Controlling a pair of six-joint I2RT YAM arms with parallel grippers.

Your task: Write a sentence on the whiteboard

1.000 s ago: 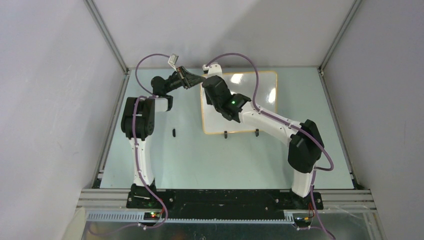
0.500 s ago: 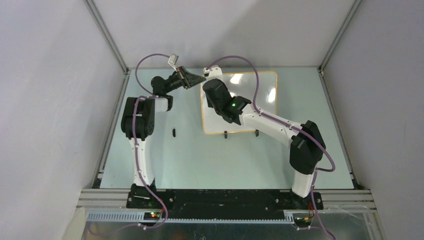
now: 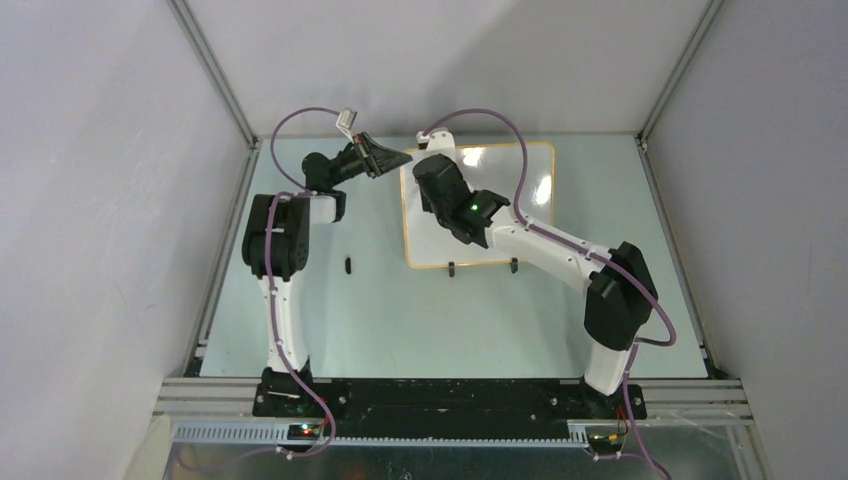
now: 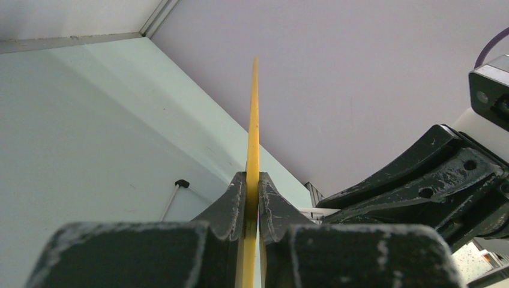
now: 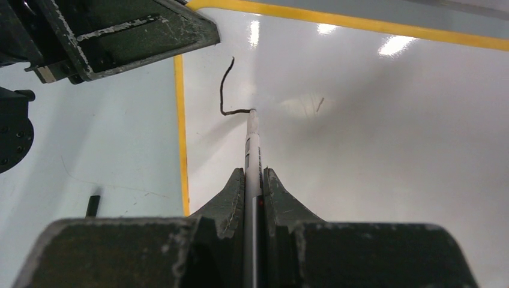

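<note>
While the whiteboard (image 3: 432, 250) lies on the table (image 3: 400, 320) in the upper middle of the top view, the left end effector (image 4: 252, 180) is clamped on its orange rim (image 4: 254, 120) at the upper-left corner. The right end effector (image 5: 254, 177) is closed on a marker (image 5: 252, 135). The marker's tip touches the board at the end of a hooked black stroke (image 5: 224, 84), the only writing visible, near the left rim.

Even, diffuse light from above; we note white glare patches on the far part of the whiteboard (image 3: 530, 220) and only faint shadows on the table (image 3: 400, 320). Close to the lens, the left gripper (image 4: 252, 177) and right gripper (image 5: 254, 173) blur softly.
</note>
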